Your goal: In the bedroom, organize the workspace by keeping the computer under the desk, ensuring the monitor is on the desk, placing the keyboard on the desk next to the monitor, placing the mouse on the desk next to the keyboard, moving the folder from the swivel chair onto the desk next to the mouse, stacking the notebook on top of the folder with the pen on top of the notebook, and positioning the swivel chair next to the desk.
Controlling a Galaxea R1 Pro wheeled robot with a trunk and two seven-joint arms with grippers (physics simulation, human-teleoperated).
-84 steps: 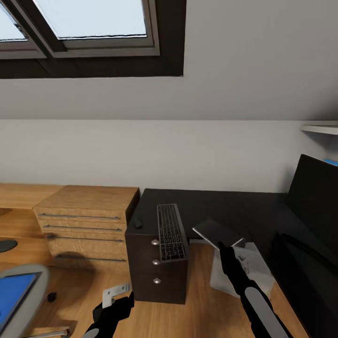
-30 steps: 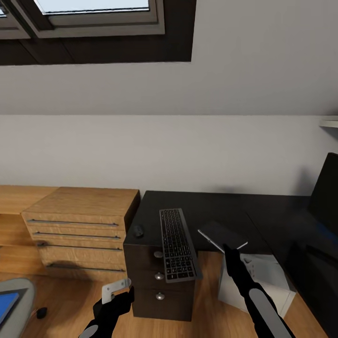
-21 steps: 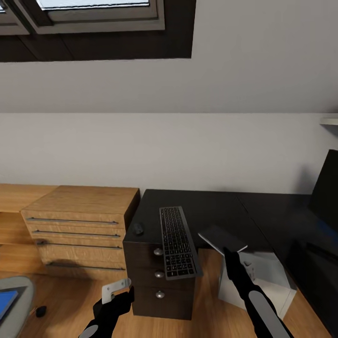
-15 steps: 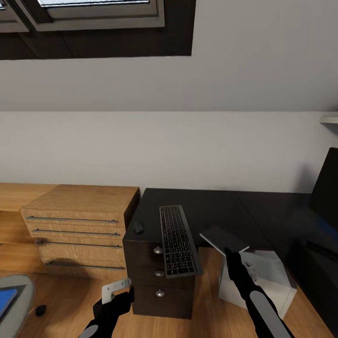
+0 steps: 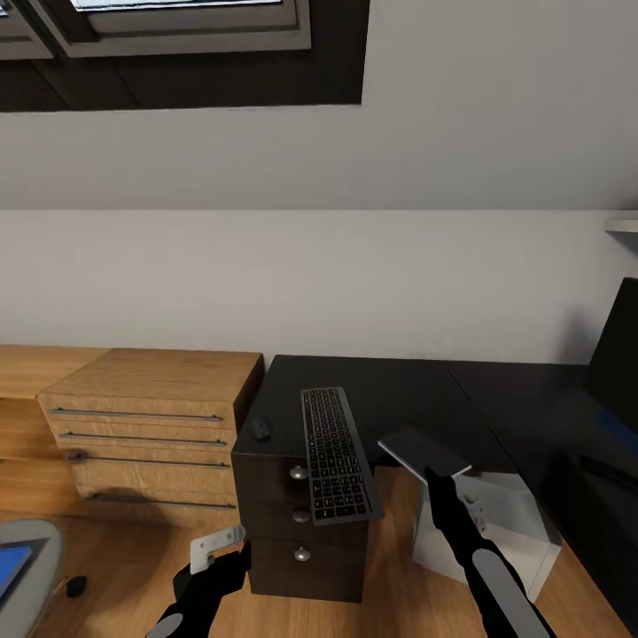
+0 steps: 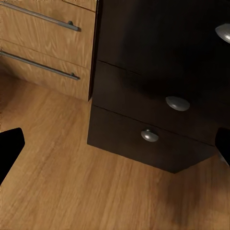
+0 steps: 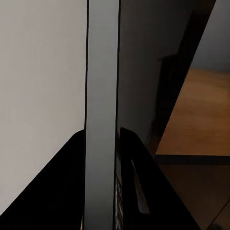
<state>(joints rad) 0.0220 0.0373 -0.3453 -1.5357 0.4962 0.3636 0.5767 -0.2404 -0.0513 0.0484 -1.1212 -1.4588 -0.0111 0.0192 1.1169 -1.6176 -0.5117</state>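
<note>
- Notebook pinched in my right claw, held tilted over the front edge of the bench, above the gap beside the drawers; in the right wrist view its pale edge runs straight between my two dark fingers, which press on both sides of it.
- My left claw hangs low over the wood floor, in front of the black drawers; two dark fingers show, spread wide apart. Nothing visible in it.
- Left wrist view: drawer fronts with round silver knobs, wood floor beneath.
- Keyboard lies on the bench above the drawers, long side running front to back, its near end sticking out past the bench edge.
- Mouse on the bench just beside the keyboard, on its left, near the bench's left edge.
- Computer, pale box, stands on the floor under the bench, right of my right arm.
- Monitor, dark screen, at the right edge of the head view, on the bench.
- Chair at the lower left corner, grey rim, with the blue folder lying on its seat.
- Light-wood chest touching the bench's left side.
</note>
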